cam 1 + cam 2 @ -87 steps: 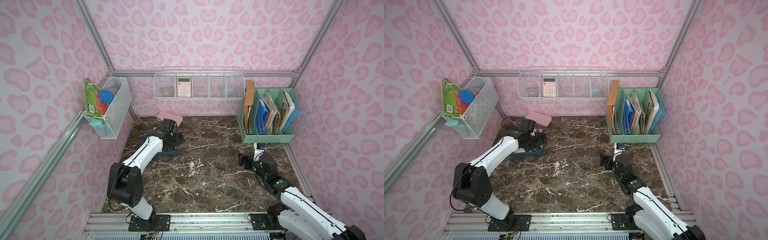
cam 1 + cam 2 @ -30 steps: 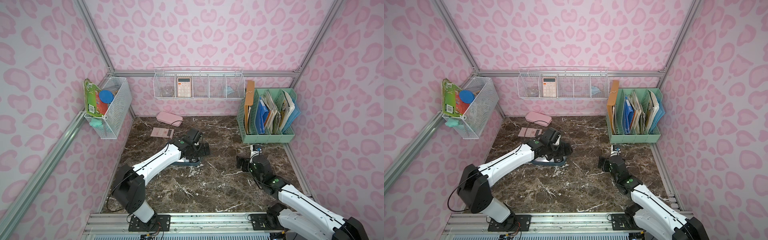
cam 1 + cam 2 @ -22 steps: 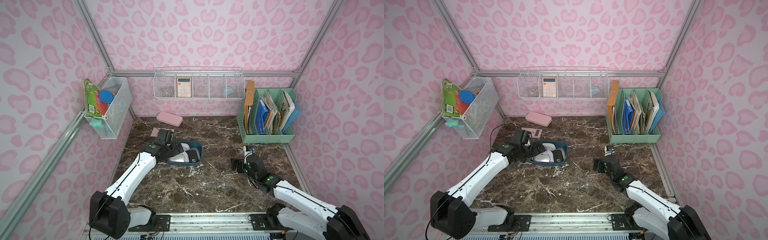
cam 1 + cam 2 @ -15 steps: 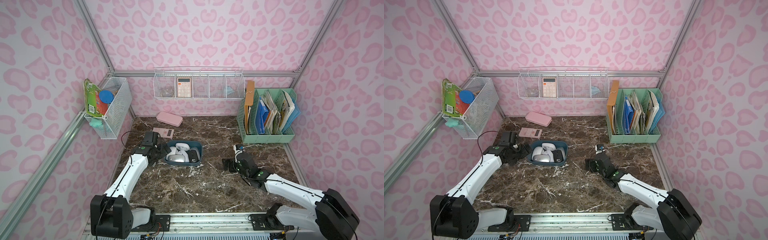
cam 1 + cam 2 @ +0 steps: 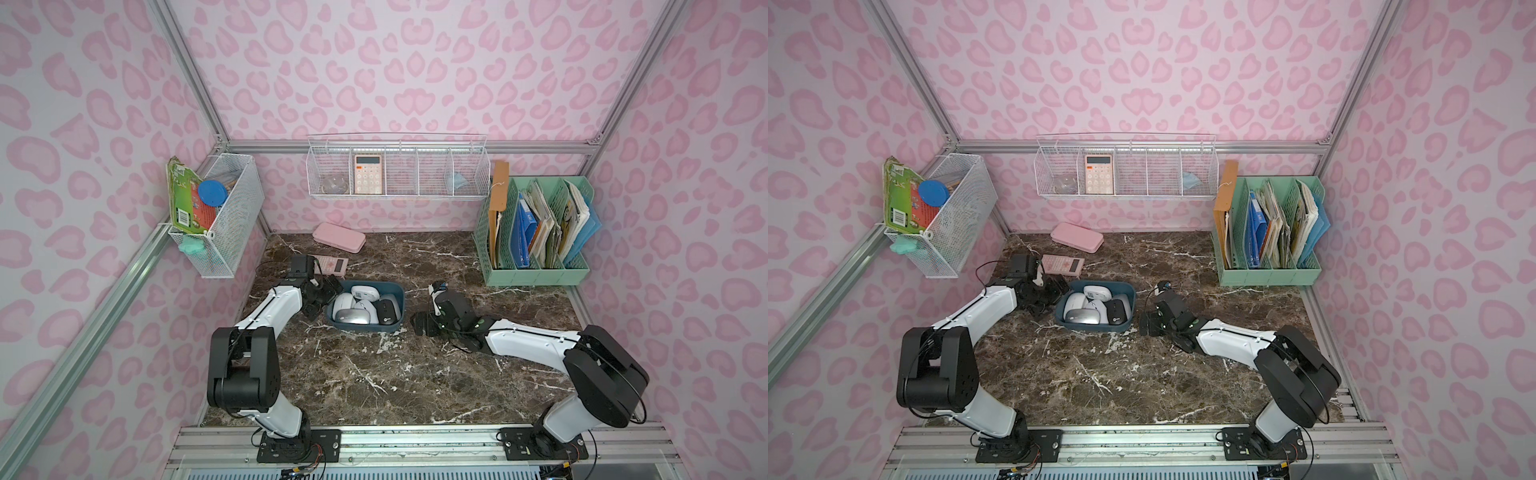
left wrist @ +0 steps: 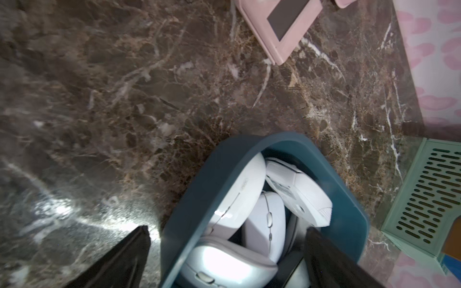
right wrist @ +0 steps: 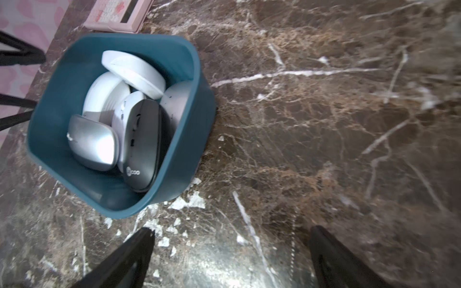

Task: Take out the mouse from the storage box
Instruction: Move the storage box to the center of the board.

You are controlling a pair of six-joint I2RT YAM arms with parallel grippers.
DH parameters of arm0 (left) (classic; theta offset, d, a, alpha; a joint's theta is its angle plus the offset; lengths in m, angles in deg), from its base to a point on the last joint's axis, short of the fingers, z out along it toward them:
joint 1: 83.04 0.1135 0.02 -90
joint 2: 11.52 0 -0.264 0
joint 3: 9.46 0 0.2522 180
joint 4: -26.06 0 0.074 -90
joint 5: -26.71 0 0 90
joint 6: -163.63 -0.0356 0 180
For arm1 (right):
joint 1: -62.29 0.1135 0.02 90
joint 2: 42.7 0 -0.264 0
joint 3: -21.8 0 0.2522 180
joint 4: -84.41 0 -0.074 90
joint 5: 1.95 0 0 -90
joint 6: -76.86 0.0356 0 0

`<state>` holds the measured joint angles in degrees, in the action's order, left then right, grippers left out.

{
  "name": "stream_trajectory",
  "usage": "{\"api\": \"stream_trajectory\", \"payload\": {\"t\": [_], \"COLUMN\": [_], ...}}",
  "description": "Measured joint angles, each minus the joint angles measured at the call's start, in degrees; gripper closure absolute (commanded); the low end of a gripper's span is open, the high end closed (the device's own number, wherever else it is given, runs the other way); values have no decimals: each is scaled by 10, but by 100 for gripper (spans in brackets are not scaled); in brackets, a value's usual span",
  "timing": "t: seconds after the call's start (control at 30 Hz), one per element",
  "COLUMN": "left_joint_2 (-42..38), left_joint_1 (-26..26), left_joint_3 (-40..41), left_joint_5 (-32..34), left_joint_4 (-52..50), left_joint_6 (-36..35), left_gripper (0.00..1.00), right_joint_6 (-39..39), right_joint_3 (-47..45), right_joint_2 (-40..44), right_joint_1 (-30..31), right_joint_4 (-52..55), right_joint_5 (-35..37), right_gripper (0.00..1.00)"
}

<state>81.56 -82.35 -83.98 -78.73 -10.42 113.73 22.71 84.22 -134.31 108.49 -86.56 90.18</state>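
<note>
The storage box [image 5: 362, 326] is a dark teal tub on the marble table, seen in both top views [image 5: 1096, 327]. It holds several mice: a silver mouse [image 7: 92, 143], a dark grey mouse [image 7: 146, 142] and white mice [image 6: 239, 194]. My left gripper [image 5: 326, 293] is open at the box's left end. In the left wrist view one finger [image 6: 132, 251] is outside the box wall [image 6: 199, 199] and the other is over the mice. My right gripper [image 5: 419, 324] is open and empty over bare table, just right of the box [image 7: 184, 139].
A pink calculator [image 5: 330, 264] lies just behind the box, and a flat pink case [image 5: 338, 237] lies by the back wall. A mint-green file rack [image 5: 536, 237] stands at the back right. Wire baskets [image 5: 395, 174] [image 5: 220, 220] hang on the walls.
The left arm brought the box from the back left toward the middle, then drew back to its left end. The right gripper has moved left, closer to the box.
</note>
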Motion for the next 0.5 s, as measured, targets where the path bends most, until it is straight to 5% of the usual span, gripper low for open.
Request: {"api": "stream_trajectory", "payload": {"t": [0.2,0.5], "left_joint_2": [27,42], "left_joint_1": [-13,-107], "left_joint_3": [-17,-37], "left_joint_5": [-23,-23], "left_joint_4": [15,16], "left_joint_6": [-11,-9], "left_gripper": [1,1], "right_joint_6": [5,14], "right_joint_3": [34,41], "right_joint_2": [-38,-56], "right_joint_1": [3,-16], "right_joint_4": [-8,-28], "right_joint_5": [-28,-59], "right_gripper": [0,0]}}
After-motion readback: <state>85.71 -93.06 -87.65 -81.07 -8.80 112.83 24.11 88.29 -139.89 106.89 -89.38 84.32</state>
